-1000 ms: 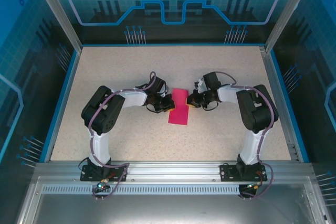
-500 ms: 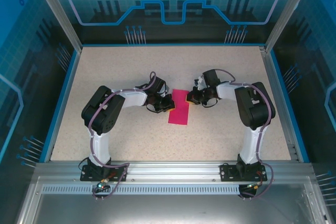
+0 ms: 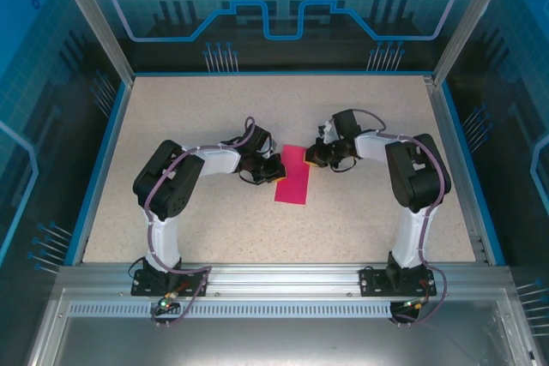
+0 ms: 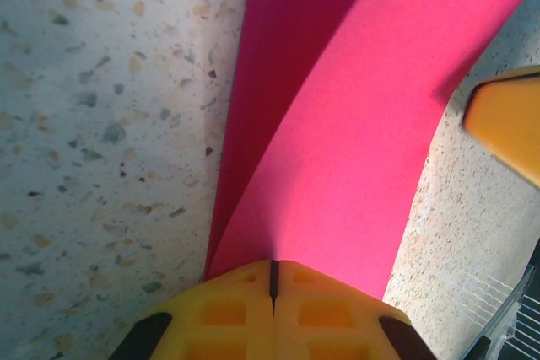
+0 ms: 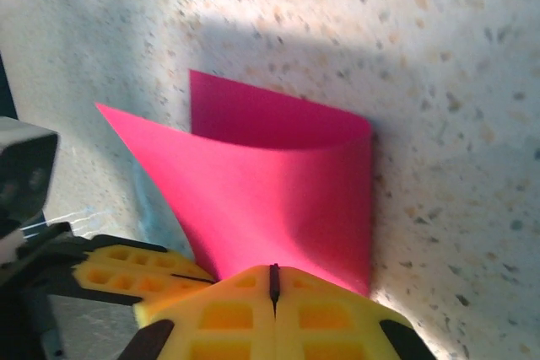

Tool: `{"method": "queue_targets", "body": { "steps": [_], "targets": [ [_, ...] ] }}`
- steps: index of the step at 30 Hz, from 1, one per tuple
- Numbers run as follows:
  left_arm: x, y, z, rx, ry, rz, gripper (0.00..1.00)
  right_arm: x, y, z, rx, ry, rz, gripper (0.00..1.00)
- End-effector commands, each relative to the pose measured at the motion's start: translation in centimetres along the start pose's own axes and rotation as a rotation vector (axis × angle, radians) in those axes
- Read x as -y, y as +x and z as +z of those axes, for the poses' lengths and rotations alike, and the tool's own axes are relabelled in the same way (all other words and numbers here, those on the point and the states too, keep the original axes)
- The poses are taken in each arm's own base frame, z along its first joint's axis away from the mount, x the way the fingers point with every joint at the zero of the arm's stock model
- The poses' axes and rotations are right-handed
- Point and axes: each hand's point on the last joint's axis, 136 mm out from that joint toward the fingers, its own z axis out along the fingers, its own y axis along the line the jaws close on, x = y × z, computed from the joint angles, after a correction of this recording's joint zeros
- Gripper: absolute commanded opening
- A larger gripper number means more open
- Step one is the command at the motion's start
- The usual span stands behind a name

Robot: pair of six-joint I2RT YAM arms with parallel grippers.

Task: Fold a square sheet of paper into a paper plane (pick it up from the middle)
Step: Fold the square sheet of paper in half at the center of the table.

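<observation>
My left gripper (image 4: 272, 280) is clenched, its yellow tips meeting on the left edge of the sheet of paper (image 4: 354, 149). The upper layer lifts into the pinch and a shadowed lower layer lies under it. My right gripper (image 5: 273, 282) is clamped the same way on the opposite side, and there the pink layer curls over in a soft loop, not a pressed crease.

From above, the sheet is doubled into a narrow strip near the middle of the table (image 3: 214, 109). Its long side runs from far to near, with a slight tilt. The grippers sit one on each side, the right toward its far end and the left near the middle, and its near end lies free on the surface.

I judge this two-sided hold is there to keep the layers lined up until the fold can be flattened.

Bare surface surrounds the strip, and the blue table edges are well apart from it. The tight spot is between the two grippers, which are close together across the paper, so any sideways move needs care.
</observation>
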Motion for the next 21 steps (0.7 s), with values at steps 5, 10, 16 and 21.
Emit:
{"method": "queue_targets", "body": {
  "steps": [5,10,16,21],
  "targets": [
    [-6.2,3.5,1.7,-0.096,-0.198,-0.069,0.00,1.1,-1.0,0.1,0.005,-0.003,0.037,0.00],
    [-6.4,3.6,1.6,-0.100,-0.204,-0.070,0.00,3.1,-0.5,0.9,-0.012,0.062,0.078,0.00],
    [-6.5,3.6,1.7,-0.101,-0.207,-0.069,0.00,1.8,-1.1,0.1,-0.006,0.044,0.059,0.00],
    [-6.5,3.7,1.6,-0.102,-0.210,-0.069,0.00,-1.0,-2.9,-1.3,0.021,-0.042,0.029,0.00]
  ]
}}
